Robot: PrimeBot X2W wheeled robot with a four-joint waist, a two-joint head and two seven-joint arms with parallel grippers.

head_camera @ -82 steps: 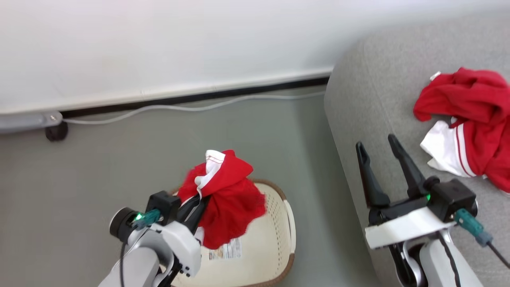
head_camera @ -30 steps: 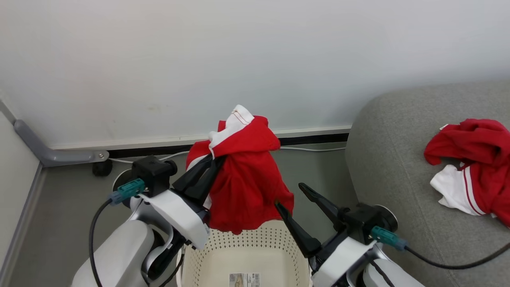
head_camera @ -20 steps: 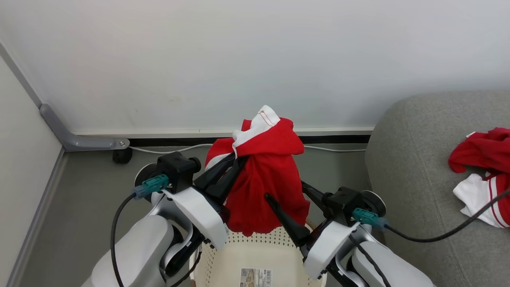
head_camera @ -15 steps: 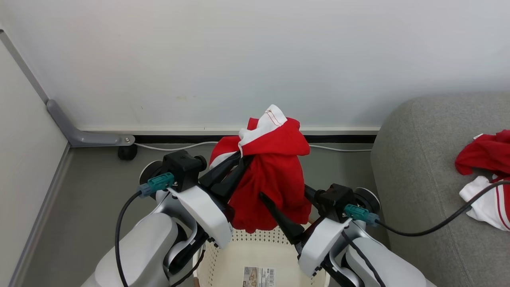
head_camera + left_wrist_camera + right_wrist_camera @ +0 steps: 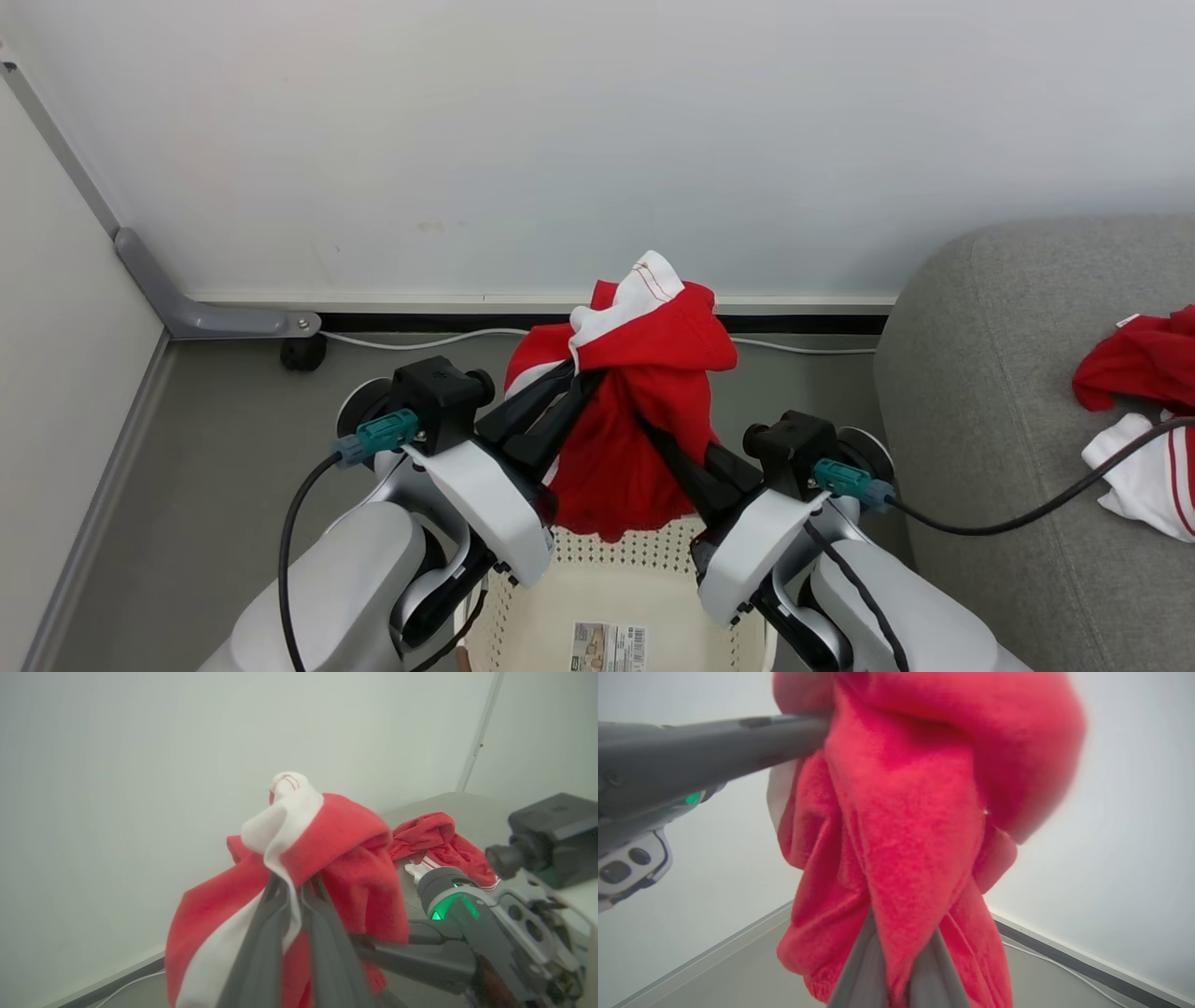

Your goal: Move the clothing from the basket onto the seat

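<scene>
I have both grippers on one piece of the clothing. My left gripper is pinched tight on the upper folds of the held garment, its two dark fingers pressed together with white panel and red cloth caught between them. In the left wrist view the white strip runs up between the fingers and flops over their tips. My right gripper comes in from the other side, lower down, and its fingers are closed onto a red fold of the same garment. The right wrist view shows the cloth squeezed between the two grey fingers. The held garment hangs bunched in the air between my two arms, its lower edge just above the far wall of the basket; I cannot tell whether it touches. On the basket's floor I see a printed label. The other garment, red with a white striped panel, lies crumpled on the seat at my right, well apart from the basket. A white cable runs along the foot of the wall behind.
</scene>
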